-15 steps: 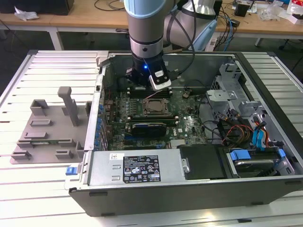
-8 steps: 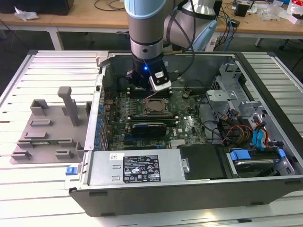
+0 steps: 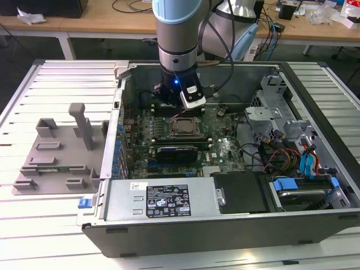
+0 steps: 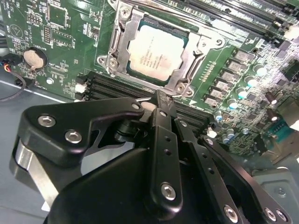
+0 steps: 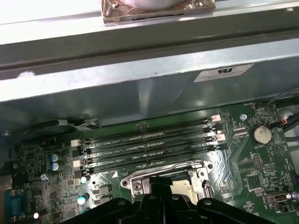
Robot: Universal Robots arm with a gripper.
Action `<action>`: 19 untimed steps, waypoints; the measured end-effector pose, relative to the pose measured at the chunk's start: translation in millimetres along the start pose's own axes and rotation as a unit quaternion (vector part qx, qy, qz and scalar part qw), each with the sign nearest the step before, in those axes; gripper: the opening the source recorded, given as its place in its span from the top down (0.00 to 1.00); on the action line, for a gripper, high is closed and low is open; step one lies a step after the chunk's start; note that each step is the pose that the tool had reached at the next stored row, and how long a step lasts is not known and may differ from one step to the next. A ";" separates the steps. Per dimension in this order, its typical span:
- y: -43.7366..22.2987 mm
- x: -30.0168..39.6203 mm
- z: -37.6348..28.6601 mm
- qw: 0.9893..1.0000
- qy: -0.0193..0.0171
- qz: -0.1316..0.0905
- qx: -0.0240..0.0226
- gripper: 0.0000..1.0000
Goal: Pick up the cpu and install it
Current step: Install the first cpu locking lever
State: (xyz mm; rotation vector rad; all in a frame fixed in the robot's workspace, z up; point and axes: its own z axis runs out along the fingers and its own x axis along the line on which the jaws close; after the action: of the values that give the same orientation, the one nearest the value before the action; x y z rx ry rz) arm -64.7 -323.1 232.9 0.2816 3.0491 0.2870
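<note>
A: We log the arm (image 3: 177,25): grey-blue shell, silver ring, blue light at the wrist, white module, black cable.

B: We add the gripper (image 4: 161,100): matte black linkage plates, silver screws, bare metal cylinder.

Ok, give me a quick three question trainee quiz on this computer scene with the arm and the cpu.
1. True or false: the cpu sits inside the socket frame on the motherboard.
2. Where is the grey tray? A) inside the case B) outside the case, on the exterior view's left C) on top of the power supply
3. Fill in: the gripper hangs over the memory ____ beside the socket.

Key: 1 true; 2 B; 3 slots.
</note>
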 end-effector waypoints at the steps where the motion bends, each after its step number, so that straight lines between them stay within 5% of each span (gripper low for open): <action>1: 1.2 -0.1 0.4 1.000 0.000 0.001 0.000 0.89; 19: 17.9 -8.3 12.5 1.000 -0.004 0.018 0.003 0.89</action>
State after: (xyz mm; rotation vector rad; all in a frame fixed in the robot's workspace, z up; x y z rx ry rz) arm -52.4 -305.1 224.5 0.3375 3.0403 0.2770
